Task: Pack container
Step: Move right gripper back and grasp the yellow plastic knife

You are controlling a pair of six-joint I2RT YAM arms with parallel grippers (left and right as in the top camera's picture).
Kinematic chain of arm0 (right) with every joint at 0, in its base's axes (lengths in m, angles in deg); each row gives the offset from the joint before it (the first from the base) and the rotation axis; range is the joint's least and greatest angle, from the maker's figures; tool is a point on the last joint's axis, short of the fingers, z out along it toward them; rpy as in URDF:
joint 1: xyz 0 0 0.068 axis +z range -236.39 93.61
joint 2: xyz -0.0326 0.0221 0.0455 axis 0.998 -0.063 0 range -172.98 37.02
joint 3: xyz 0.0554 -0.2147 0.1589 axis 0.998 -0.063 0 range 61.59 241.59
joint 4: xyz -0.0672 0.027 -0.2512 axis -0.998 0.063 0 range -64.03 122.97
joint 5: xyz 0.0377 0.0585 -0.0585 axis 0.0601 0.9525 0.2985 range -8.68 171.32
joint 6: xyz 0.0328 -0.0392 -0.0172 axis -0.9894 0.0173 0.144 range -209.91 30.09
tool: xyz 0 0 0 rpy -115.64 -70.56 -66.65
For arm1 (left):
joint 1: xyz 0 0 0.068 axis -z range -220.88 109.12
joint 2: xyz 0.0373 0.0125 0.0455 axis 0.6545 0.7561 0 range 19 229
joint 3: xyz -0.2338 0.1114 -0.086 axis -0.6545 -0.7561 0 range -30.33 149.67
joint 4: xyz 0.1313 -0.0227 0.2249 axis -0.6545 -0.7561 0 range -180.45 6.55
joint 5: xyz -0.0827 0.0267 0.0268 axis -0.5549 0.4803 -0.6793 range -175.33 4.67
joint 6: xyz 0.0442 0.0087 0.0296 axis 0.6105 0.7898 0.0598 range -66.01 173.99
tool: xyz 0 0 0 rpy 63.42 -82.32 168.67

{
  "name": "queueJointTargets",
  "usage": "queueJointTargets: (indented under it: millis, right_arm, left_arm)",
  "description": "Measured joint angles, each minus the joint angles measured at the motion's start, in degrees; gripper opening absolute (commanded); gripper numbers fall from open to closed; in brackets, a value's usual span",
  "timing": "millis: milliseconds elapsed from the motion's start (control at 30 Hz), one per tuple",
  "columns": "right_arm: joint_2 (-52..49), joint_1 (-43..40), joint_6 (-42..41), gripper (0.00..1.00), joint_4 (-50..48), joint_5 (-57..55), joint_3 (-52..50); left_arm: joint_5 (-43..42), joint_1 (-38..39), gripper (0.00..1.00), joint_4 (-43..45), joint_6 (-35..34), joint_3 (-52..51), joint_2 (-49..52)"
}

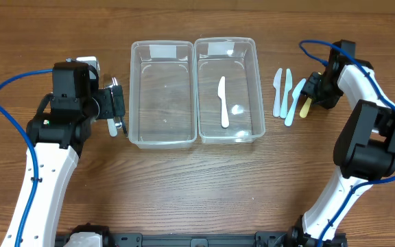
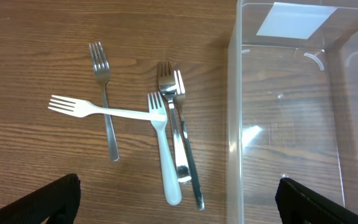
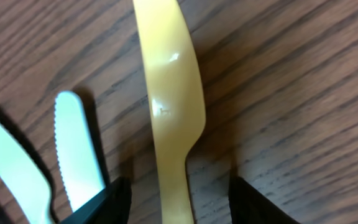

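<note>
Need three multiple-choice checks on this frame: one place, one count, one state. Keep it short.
1. Where does the white plastic knife lie?
A) in the left clear plastic container
B) in the right clear plastic container
C) on the table

2. How many forks lie below the left end effector?
A) three
B) four
C) five

3. How does the right end effector stand at the yellow plastic knife?
A) open, one finger on each side of it
B) shut on it, lifted off the wood
C) well away from it

Key:
1 B: the overhead view shows it inside the right box.
2 C: three metal and two white plastic ones.
3 A: wood shows on both sides of the handle.
</note>
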Motion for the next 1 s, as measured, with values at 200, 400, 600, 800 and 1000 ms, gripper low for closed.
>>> queueJointTargets:
  millis: [200,400,600,800,1000]
  right_arm:
    - [0.0,-0.07,-0.15,0.09,-0.09,-0.72,-0.24]
    - [0.11,-0.07,0.04,0.04,1.05,-0.92,-0.24]
    - [0.2,-0.07,0.02,0.04,3.76,-0.85,0.0]
    - [0.2,-0.07,0.07,0.04,9.03,-0.94,2.47]
    - [0.83,0.07,0.02,0.04,10.14,-0.76,4.81]
  left_arm:
    - [0.0,0.0,1.0,0.0,0.0,0.0,0.0]
    - [0.0,0.0,1.0,0.0,0.0,0.0,0.0]
    - [0.0,0.0,1.0,0.02,0.0,0.0,0.0]
    - [0.0,0.0,1.0,0.02,0.0,0.0,0.0]
    - [0.0,0.0,1.0,0.02,0.0,0.0,0.0]
